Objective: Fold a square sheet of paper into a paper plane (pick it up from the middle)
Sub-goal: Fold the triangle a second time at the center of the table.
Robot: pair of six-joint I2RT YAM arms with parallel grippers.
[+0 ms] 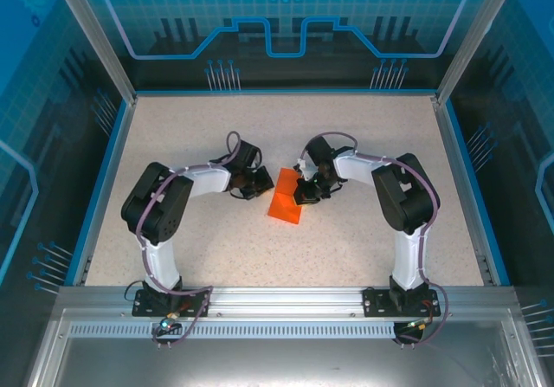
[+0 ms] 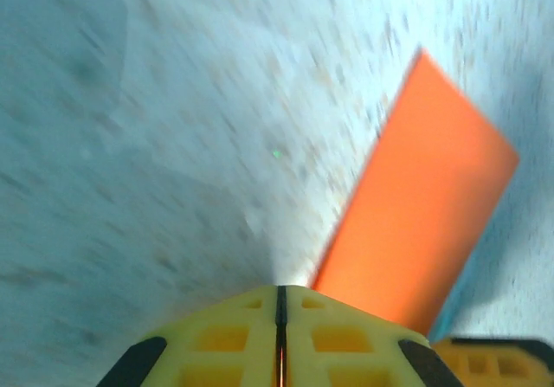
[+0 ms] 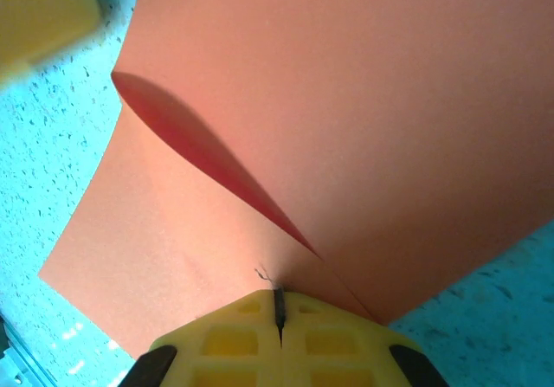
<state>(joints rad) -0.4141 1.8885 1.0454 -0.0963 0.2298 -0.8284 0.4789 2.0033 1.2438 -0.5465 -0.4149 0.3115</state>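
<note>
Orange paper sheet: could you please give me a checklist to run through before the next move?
1. Grip: right gripper shut on the orange paper sheet at its crease: ok.
2. Fold: sheet partly folded, one layer lifted off the other: ok.
3. Free arm: left gripper shut, beside the sheet's edge: ok.
4. Contact between left gripper and sheet: cannot tell, that wrist view is blurred.
5. Placement: sheet on the table, between the two grippers in the top view: ok.

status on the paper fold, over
Copy: left end effector shut beside the orange paper; right end effector shut on its raised fold; nothing in the way.
</note>
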